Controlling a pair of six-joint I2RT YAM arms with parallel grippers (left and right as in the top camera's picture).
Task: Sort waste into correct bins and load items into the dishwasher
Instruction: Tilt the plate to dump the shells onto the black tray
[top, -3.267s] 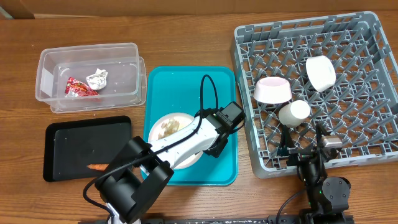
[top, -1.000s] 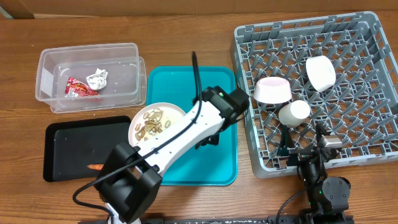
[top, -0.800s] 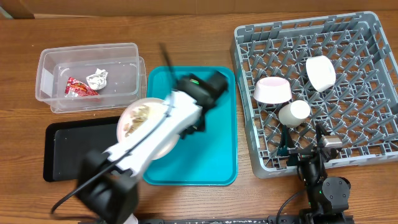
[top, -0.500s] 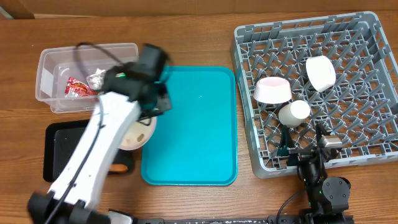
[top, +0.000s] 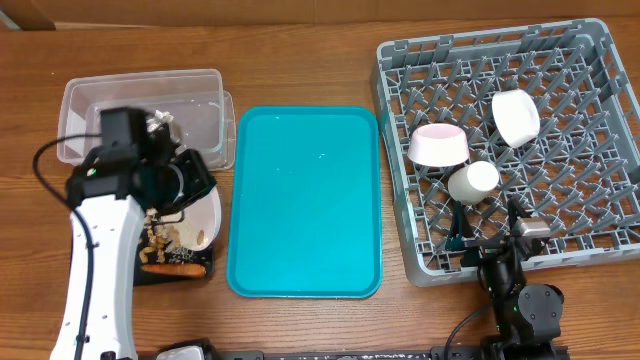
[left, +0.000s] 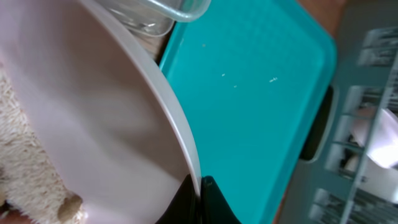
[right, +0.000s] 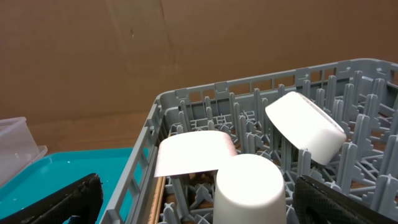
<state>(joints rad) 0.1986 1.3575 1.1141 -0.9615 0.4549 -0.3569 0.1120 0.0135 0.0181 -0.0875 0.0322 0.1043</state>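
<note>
Fingers of the left arm (left: 208, 202) clench the rim of the white plate (left: 93, 124), which tilts steeply away from them. Food scraps (top: 165, 240) lie under its low edge on the black tray (top: 150, 279), next to a carrot (top: 175, 268). Beyond the fingers lies the teal tray (left: 261, 93), the clear bin (left: 155, 9) at its corner. The fingers of the right arm (right: 68, 199) stand spread, gripping nothing; ahead of them a white cup (right: 249, 183), pink bowl (right: 193, 152) and white bowl (right: 305, 127) sit in the grey rack (right: 186, 99)
</note>
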